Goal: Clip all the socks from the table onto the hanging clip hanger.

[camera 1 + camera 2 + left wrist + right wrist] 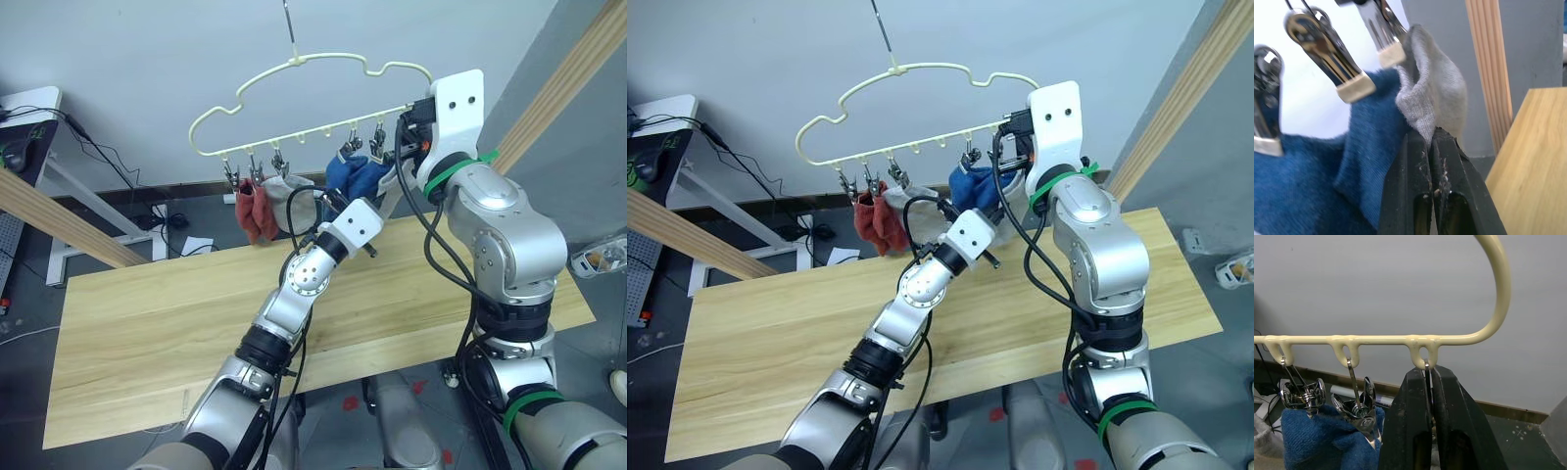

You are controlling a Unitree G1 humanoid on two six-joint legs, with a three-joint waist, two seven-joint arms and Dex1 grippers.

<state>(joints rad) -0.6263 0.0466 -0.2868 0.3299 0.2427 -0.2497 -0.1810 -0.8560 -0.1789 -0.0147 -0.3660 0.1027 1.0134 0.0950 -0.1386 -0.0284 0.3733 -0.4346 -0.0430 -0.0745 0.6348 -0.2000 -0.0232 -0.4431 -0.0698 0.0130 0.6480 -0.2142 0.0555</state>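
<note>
Light wood plank desk (147,333) nearest. Above its far edge, left gripper (1431,142) is clamped on the edge of a light grey knit sock (1437,95), held up beside a silver clip with pale pads (1383,34); two blue knit socks (1317,166) hang clipped alongside. Right gripper (1428,382) is closed on the end clip's wire, under the pale yellow cloud-outline wire hanger (313,61). Rust red sock (257,211) and another grey sock (289,201) hang further along.
</note>
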